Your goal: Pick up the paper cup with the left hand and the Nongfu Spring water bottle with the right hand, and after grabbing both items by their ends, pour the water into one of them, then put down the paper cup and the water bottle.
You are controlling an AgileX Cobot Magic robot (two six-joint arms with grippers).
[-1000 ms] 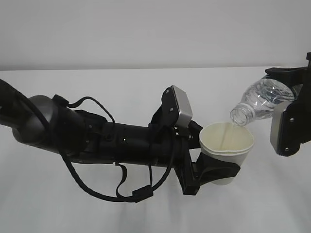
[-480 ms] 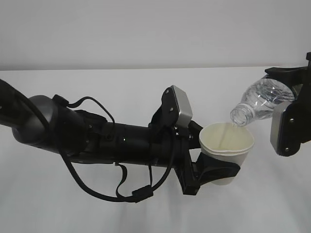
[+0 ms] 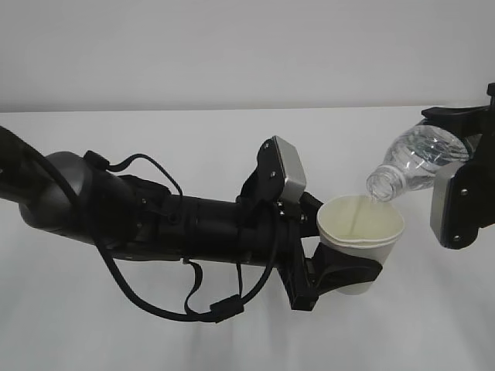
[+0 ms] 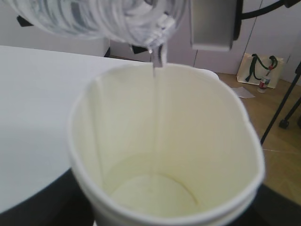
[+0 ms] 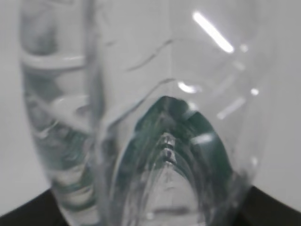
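The white paper cup (image 3: 362, 232) is held upright above the table by my left hand (image 3: 340, 277), whose black fingers are shut round its lower wall. The clear Nongfu Spring water bottle (image 3: 414, 164) hangs tilted at the right, mouth down over the cup's far rim, with my right hand (image 3: 462, 166) shut on its base end. In the left wrist view a thin stream of water (image 4: 154, 117) falls from the bottle's neck (image 4: 155, 35) into the paper cup (image 4: 164, 155), whose bottom holds a shallow pool. The bottle (image 5: 141, 117) fills the right wrist view.
A white table (image 3: 232, 139) lies beneath both arms, ending at a pale wall. Loose black cables (image 3: 155, 301) hang under the left arm. Past the table's edge, the left wrist view shows a wooden floor, a bag (image 4: 259, 70) and a stand's leg (image 4: 282, 103).
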